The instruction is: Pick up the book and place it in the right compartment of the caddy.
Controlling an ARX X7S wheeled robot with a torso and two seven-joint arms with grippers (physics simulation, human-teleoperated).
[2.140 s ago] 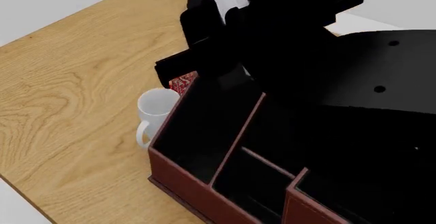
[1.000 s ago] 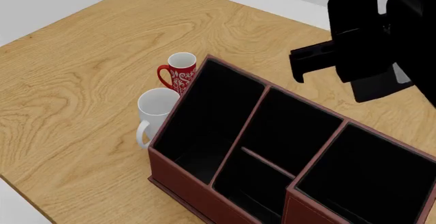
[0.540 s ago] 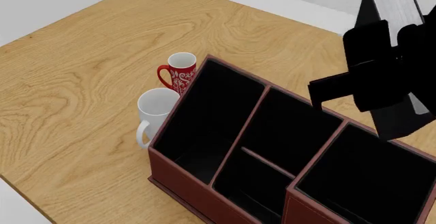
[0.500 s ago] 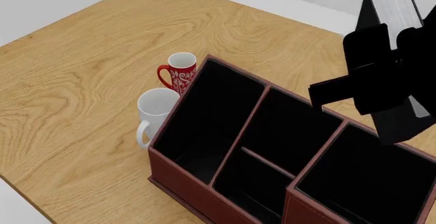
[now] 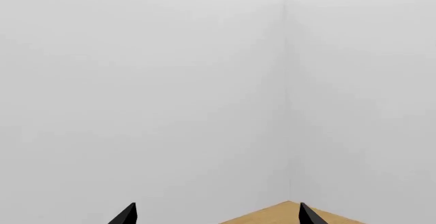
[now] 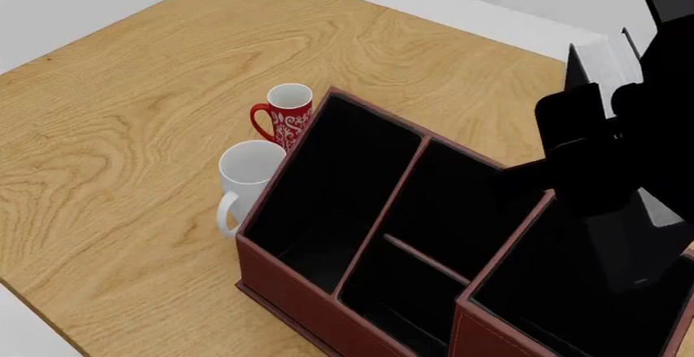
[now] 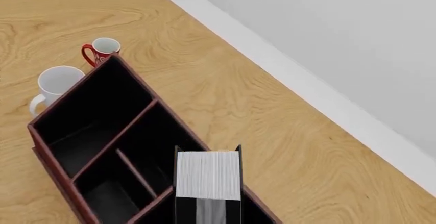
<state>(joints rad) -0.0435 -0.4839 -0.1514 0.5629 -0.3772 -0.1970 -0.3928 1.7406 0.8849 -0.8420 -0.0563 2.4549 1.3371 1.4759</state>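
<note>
Above the right compartment [image 6: 574,292] of the caddy [image 6: 325,292], the right gripper [image 6: 591,170] holds the book [image 7: 208,175] upright, jaws pinching its covers, lower end at or just inside the opening. Risk: a corner could catch the taller wall or the divider if the book descends tilted, tipping it into a middle section or shifting the caddy toward the two mugs [image 6: 252,180] on the table [image 6: 130,129]. The left gripper [image 5: 216,215] stands clear, jaws spread.
</note>
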